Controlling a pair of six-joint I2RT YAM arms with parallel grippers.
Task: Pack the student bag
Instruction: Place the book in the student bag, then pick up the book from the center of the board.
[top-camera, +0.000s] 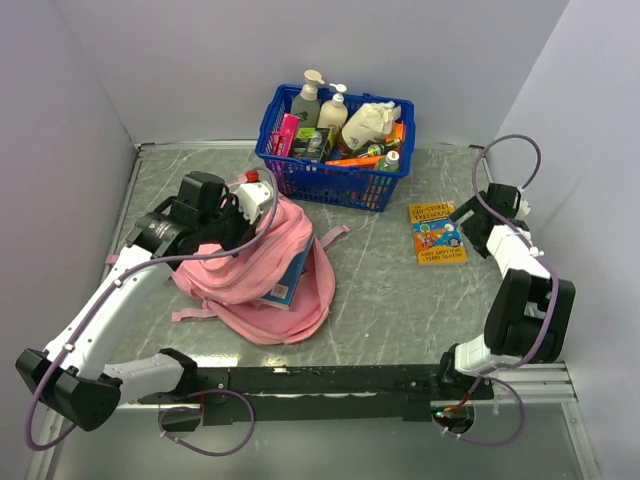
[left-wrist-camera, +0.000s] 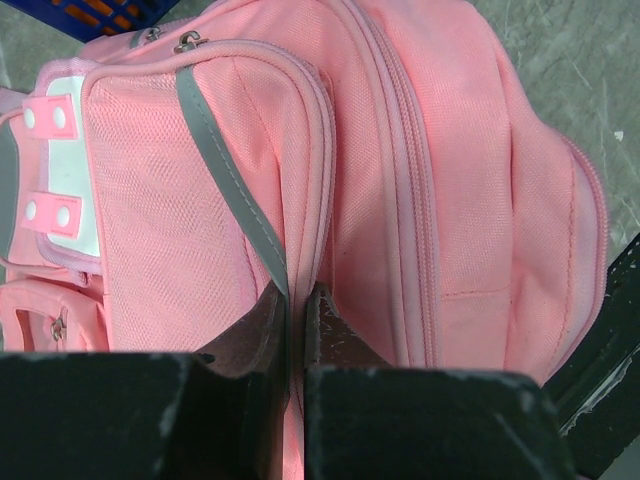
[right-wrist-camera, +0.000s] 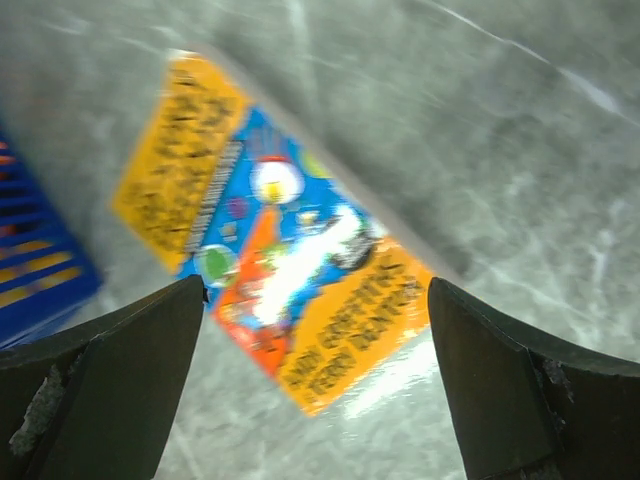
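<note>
The left jaws are pinched almost shut on a seam of the pink backpack (left-wrist-camera: 420, 160), at the edge of its front pocket. The right jaws gape wide, holding nothing, above a picture book (right-wrist-camera: 290, 270) lying flat on the worktop (top-camera: 400, 310). The backpack lies left of centre, just in front of a blue basket (top-camera: 320, 185) of bottles.
</note>
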